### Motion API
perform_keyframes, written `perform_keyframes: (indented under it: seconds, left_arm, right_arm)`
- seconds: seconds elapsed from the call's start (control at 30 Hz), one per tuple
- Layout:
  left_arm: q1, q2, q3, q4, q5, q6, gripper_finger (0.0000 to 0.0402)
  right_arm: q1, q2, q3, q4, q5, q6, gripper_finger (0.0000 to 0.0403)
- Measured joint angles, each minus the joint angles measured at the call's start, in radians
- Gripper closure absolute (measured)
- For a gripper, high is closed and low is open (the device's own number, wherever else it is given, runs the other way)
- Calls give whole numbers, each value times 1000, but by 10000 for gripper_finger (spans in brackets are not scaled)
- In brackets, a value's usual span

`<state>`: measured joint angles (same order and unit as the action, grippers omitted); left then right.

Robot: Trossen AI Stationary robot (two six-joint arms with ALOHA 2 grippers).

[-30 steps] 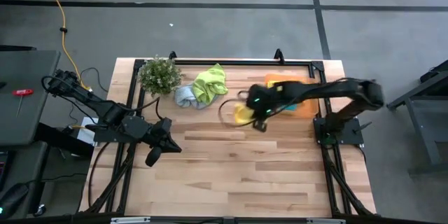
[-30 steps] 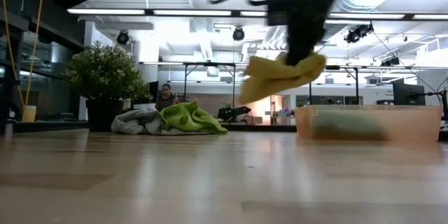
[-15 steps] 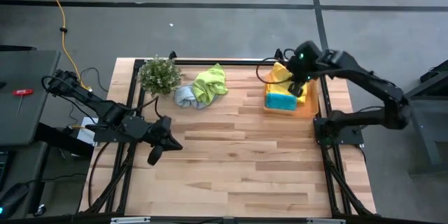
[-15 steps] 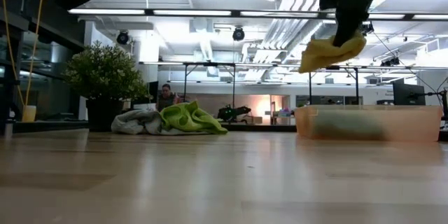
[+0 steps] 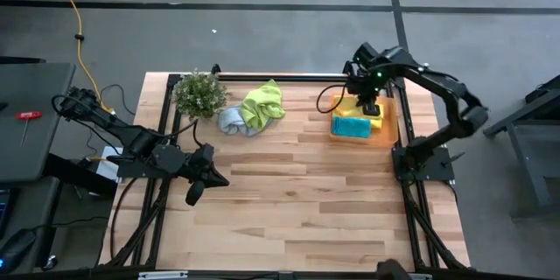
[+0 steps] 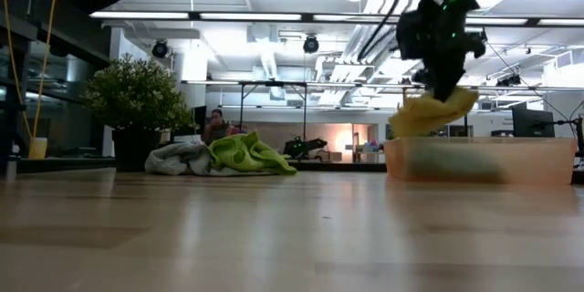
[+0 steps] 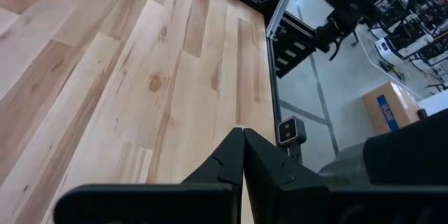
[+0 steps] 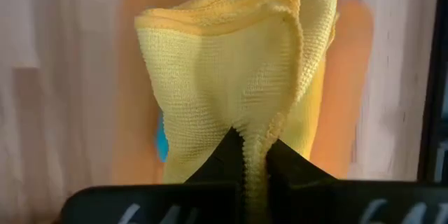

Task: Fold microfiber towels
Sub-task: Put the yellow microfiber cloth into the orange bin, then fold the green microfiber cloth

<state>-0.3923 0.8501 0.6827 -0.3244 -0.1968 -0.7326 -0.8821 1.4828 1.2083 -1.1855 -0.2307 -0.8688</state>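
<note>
Yellow towel [image 8: 231, 77] pinched between the right gripper [image 8: 253, 155] fingertips, hanging bunched with its folds running lengthwise down toward the orange tray [image 5: 388, 122]; in the low view, yellow towel [image 6: 429, 112] drooping just over the tray's rim [image 6: 479, 141], lower end at or barely inside it, contact not clear. Long axis closer to level, sloping down to the left in the low view, gathered edge up at the fingers, loose end down. Below it in the tray, teal blue towel [image 5: 352, 127] lying flat, long side across the table, with a yellow layer [image 5: 378, 121] showing along its far and right edges; from table height only a blurred dark-green mass through the translucent wall. Right gripper [image 5: 367, 105] over the tray's far part, largely masking the held cloth from above.

Across the table, lime green towel [image 5: 262, 105] heaped loosely, draped partly over the pale grey-blue towel [image 5: 230, 121], both crumpled, no clear long axis; just beside the small plant [image 5: 199, 94] near the far left edge.

Left gripper [image 5: 194, 194] raised at the left side of the table [image 5: 289, 219], well apart from all cloths; fingers [image 7: 227, 157] pressed together, nothing between them.
</note>
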Motion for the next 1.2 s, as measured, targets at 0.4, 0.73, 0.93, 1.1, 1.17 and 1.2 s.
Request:
perform_keyframes:
  seconds: [0.4, 0.73, 0.93, 1.1, 1.17, 1.2]
  left_arm:
    - [0, 0, 0, 0, -24, -42, 401]
    - [0, 0, 0, -1, -50, -26, 401]
    - [0, 0, 0, -1, -50, -23, 401]
    - [0, 0, 0, -2, -50, 8, 401]
    - [2, 0, 0, -2, -55, 32, 401]
    - [8, -1, 0, -2, -62, 46, 401]
  right_arm:
    - [-68, 216, 0, 52, 97, 88, 400]
    - [-66, 245, 0, 46, 198, 235, 325]
    - [-65, 245, 29, -3, 226, 310, 230]
    - [-67, 242, 139, -84, 218, 376, 178]
    - [-67, 222, 185, -87, 189, 408, 171]
    - [-67, 206, 204, -80, 161, 429, 171]
